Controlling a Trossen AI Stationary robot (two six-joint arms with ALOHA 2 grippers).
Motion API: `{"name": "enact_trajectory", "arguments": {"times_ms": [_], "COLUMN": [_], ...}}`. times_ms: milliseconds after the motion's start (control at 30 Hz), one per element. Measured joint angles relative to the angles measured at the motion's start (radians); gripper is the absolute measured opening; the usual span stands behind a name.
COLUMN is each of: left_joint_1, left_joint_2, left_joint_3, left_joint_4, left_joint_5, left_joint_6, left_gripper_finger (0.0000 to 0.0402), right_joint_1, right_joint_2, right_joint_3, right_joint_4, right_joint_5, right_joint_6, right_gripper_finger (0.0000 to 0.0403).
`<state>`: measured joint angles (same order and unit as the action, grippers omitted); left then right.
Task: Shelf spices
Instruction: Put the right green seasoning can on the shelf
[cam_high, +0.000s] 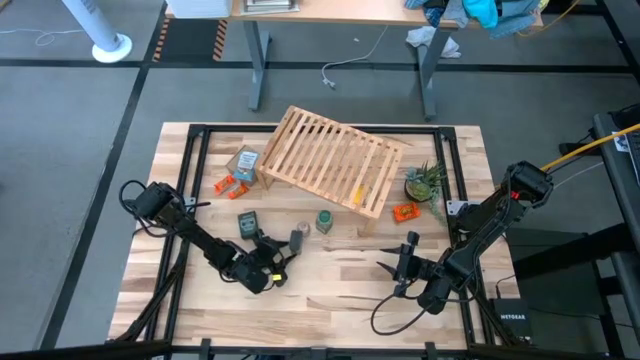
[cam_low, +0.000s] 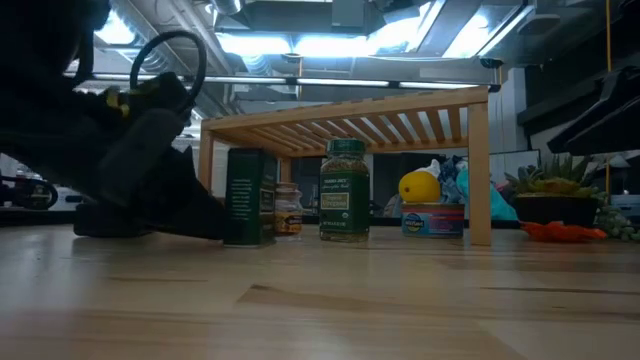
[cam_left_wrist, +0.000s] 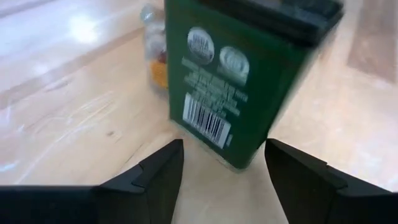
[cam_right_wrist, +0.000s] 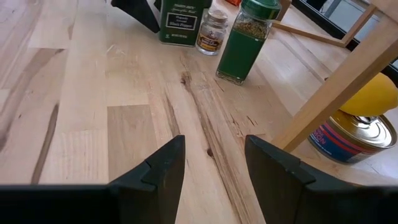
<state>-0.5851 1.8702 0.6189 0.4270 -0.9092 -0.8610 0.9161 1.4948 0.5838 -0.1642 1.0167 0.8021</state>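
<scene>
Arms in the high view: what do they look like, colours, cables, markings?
Both arms are black jointed links with black cables looping beside them. The left arm has yellow marks near its gripper; the right arm shows a red spot near its base. The right gripper has dark, flat fingers.

arms: dark, jointed | cables: black loops | right arm (cam_high: 515, 190): red marking

Left gripper (cam_high: 283, 258) low over table, fingers spread. Right gripper (cam_high: 400, 268) hovering, fingers parted.
</scene>
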Motion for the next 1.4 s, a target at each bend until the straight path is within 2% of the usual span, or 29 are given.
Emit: {"name": "enact_trajectory", "arguments": {"times_ms": [200,433,600,733,933,1400], "left_joint_1": [-0.008,-0.036,-0.071,-0.089,-0.067,0.020], "left_joint_2": [-0.003,-0.002,-0.002,-0.002,-0.002,-0.002], "left_joint_3": [0.003,0.000,0.000,0.000,0.000,0.001], "left_joint_4": [-0.102,-0.141,-0.109,-0.023,0.085,0.083], "left_joint_5": [-0.025,-0.102,-0.135,-0.159,-0.164,-0.161], "left_joint_6": [-0.124,-0.150,-0.098,-0.017,0.084,0.079], "left_gripper_finger": [0.0219,0.0219,0.0219,0.0219,0.0219,0.0219], "right_joint_1": [0.000,0.000,0.000,0.000,0.000,0.000], "right_joint_2": [0.000,0.000,0.000,0.000,0.000,0.000], "right_joint_3": [0.000,0.000,0.000,0.000,0.000,0.000], "right_joint_4": [0.005,0.008,0.010,0.013,0.017,0.018], "right_joint_5": [0.000,0.000,0.000,0.000,-0.001,-0.009], "right_joint_6": [0.000,0.000,0.000,0.000,0.000,-0.001], "right_gripper_finger": [0.0172,0.0172,0.0172,0.0172,0.0172,0.0172]}}
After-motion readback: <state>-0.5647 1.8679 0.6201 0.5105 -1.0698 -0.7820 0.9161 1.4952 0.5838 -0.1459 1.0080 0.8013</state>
